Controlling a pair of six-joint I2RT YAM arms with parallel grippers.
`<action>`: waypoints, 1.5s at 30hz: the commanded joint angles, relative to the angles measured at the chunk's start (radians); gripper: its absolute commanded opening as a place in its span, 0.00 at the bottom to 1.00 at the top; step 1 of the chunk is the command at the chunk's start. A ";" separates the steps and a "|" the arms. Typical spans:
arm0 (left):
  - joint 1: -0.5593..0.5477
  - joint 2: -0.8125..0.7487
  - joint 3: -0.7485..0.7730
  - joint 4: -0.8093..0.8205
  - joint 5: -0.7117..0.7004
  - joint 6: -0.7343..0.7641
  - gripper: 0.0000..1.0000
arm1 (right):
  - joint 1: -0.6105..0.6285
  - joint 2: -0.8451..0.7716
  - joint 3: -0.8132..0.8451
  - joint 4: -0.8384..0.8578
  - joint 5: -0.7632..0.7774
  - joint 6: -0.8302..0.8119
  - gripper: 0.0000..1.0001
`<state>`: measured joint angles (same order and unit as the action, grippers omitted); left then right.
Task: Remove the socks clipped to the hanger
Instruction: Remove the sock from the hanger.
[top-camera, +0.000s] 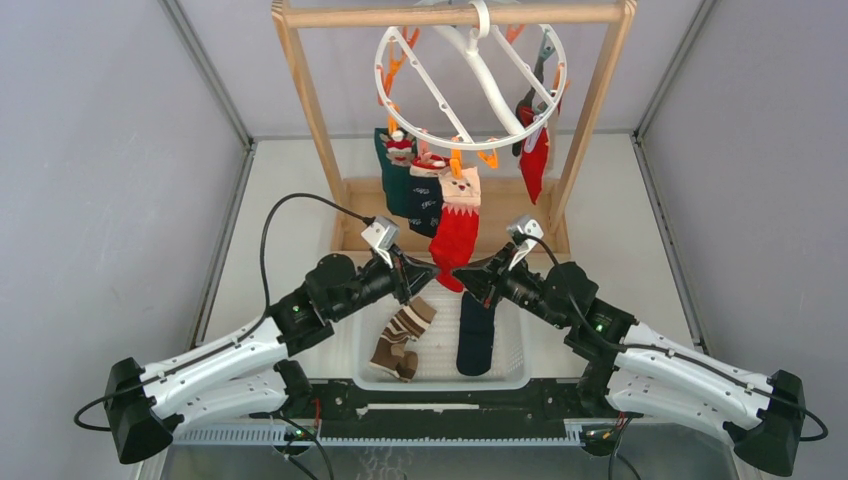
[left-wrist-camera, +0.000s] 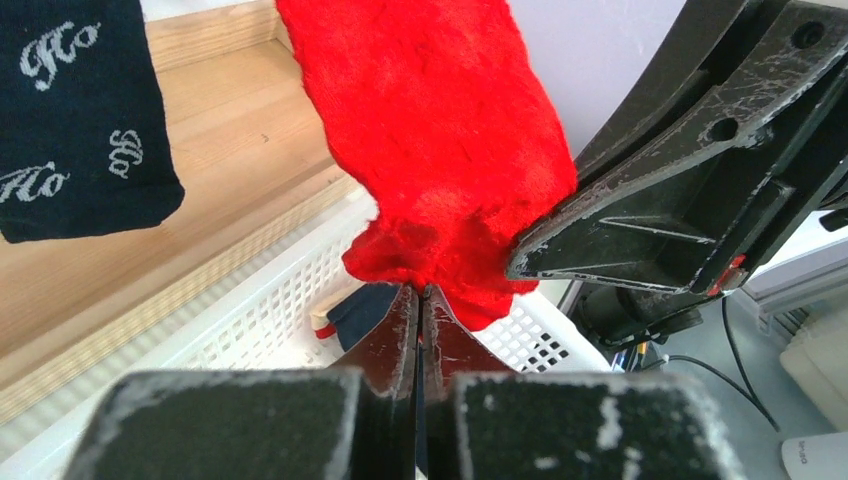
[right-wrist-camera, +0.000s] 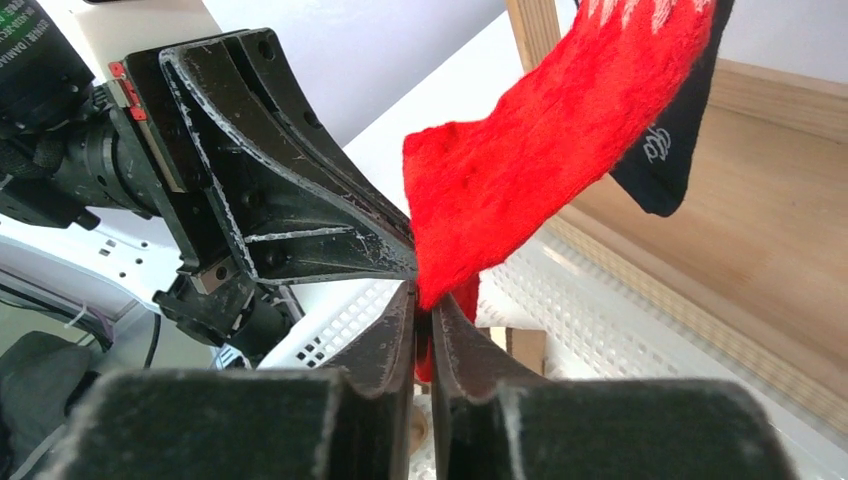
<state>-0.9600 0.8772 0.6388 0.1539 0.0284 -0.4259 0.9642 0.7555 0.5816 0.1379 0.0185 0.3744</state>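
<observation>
The wooden frame rack (top-camera: 310, 110) is carrying the round white plastic hanger (top-camera: 490, 85), with dark green, navy and red fabric socks (top-camera: 425, 205) dangling from its clips. The long fluffy red sock (top-camera: 455, 245) is hanging lowest, above the white plastic basket (top-camera: 440, 382). The left gripper (top-camera: 432, 272) and right gripper (top-camera: 462, 275) are both pinching its toe, fingers pressed nearly together.

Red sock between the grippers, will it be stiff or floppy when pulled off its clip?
Probably floppy: the red sock hangs limp and its toe crumples sideways. Likely light, since one small orange clip carries it. Its fuzzy surface should resist slipping.
</observation>
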 joint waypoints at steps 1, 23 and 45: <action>-0.001 -0.016 0.068 -0.015 -0.014 0.004 0.00 | -0.005 -0.004 0.043 -0.007 0.023 0.009 0.20; 0.000 -0.076 0.129 -0.138 -0.086 0.044 0.00 | -0.101 -0.059 0.156 -0.110 0.046 -0.098 0.64; 0.101 -0.086 0.269 -0.357 -0.123 0.005 0.00 | -0.341 0.140 0.276 0.173 -0.291 -0.107 0.64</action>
<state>-0.9035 0.8024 0.8185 -0.1658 -0.1020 -0.4004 0.6434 0.8608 0.7872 0.1730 -0.1738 0.2779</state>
